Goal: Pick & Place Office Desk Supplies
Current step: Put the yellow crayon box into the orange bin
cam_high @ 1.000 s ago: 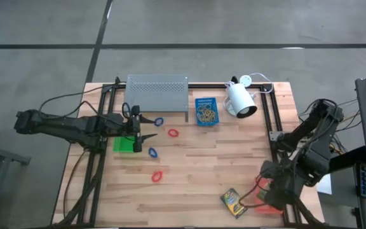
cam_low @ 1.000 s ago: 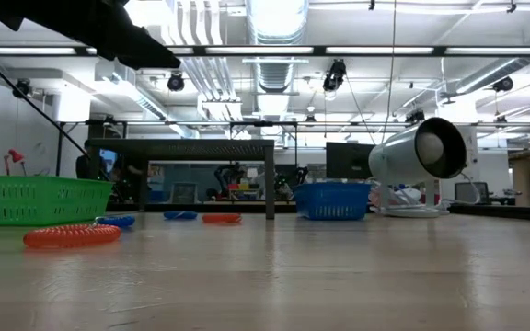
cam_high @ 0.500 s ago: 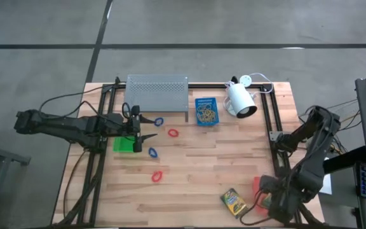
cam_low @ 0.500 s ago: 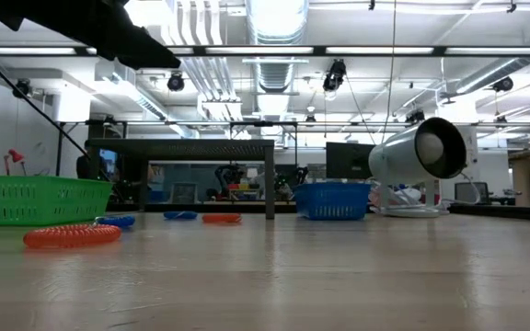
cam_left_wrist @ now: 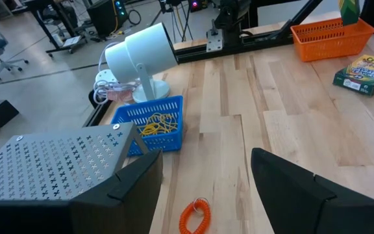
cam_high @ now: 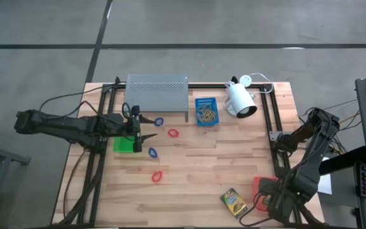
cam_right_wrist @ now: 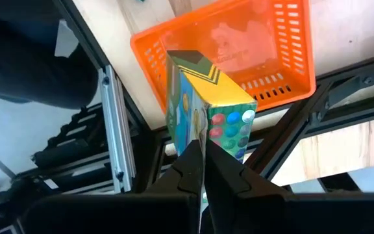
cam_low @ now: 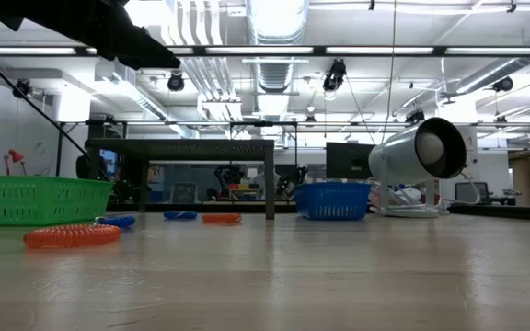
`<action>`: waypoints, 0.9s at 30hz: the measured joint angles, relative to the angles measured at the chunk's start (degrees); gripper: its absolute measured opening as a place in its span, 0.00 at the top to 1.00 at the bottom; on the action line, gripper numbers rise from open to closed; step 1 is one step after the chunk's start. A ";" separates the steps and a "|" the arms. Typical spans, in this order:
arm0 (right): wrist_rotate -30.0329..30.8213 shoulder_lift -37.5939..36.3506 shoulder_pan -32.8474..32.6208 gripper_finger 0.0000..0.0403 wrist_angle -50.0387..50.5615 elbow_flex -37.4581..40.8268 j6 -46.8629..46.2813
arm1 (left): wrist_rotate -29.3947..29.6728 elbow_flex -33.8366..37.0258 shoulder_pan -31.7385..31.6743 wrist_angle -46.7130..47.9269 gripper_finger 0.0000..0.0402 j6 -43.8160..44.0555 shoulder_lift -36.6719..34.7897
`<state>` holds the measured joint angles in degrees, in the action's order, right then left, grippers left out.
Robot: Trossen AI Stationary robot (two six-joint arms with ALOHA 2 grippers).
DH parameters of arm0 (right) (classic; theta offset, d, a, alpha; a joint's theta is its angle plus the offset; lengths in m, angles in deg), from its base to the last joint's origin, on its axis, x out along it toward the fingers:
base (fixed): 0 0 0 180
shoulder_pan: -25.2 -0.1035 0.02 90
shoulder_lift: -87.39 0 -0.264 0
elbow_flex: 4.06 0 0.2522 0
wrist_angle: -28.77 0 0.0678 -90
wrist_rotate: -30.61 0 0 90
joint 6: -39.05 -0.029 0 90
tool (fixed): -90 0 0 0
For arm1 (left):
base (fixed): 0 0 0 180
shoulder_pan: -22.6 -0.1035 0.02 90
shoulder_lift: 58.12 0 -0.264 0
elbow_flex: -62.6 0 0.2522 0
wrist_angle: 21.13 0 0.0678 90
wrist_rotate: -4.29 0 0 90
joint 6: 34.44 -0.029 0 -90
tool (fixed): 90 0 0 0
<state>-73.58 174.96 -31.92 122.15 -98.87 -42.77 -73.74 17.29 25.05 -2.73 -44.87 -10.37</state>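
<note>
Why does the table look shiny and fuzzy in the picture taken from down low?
In the low view, ceiling lights glare off the wooden table, and its nearest part is out of focus. In the left wrist view, that arm's own open tool looks blurry because it is so close.

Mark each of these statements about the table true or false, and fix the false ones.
1. The right gripper is shut on a card box. True.
2. The blue tray holds rubber bands. True.
3. The left gripper grips a red loop. False: it is open and holds nothing.
4. The orange tray holds a card box. False: no box lies in it; the held box is above it.
5. A second card box lies on the table. True.
</note>
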 joint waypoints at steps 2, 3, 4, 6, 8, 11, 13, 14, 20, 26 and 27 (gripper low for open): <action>-0.48 0.00 -0.02 0.98 -1.72 1.26 1.04 | 0.00 0.00 0.01 -0.01 0.40 -0.01 0.02; -0.64 0.00 -0.02 0.98 -2.60 2.01 1.32 | 0.00 0.00 0.01 0.01 0.40 0.02 0.01; -0.74 0.00 -0.02 0.98 -3.19 2.69 1.67 | -0.02 0.00 0.01 -0.02 0.40 0.02 -0.01; -0.86 0.00 0.00 0.98 -4.27 3.99 2.58 | 0.00 0.00 0.00 0.01 0.40 0.01 0.01; -0.88 -0.02 0.00 0.98 -5.41 5.40 3.37 | 0.00 0.00 -0.01 -0.02 0.40 0.01 0.02; -0.88 -0.12 0.01 0.98 -6.47 7.28 5.14 | -0.01 0.00 0.00 -0.02 0.40 0.00 0.01; -0.88 -0.20 0.02 0.98 -7.98 8.70 6.22 | 0.00 0.00 0.00 -0.02 0.40 0.00 0.00; -0.88 -0.20 0.02 0.98 -8.69 9.44 6.84 | 0.00 0.00 -0.01 -0.02 0.40 0.01 0.01; -0.88 -0.20 0.02 0.98 -12.95 12.79 7.50 | 0.00 0.00 -0.01 0.01 0.40 -0.01 0.00; -0.88 -0.20 0.02 0.98 -14.48 13.92 7.06 | 0.00 0.00 0.00 -0.01 0.40 -0.01 -0.01; -0.88 -0.20 0.02 0.98 -14.69 13.96 7.06 | 0.00 0.00 -0.01 -0.01 0.40 0.00 0.01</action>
<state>-74.46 174.77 -31.90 107.46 -84.91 -35.71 -73.74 17.29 25.04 -2.75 -44.87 -10.35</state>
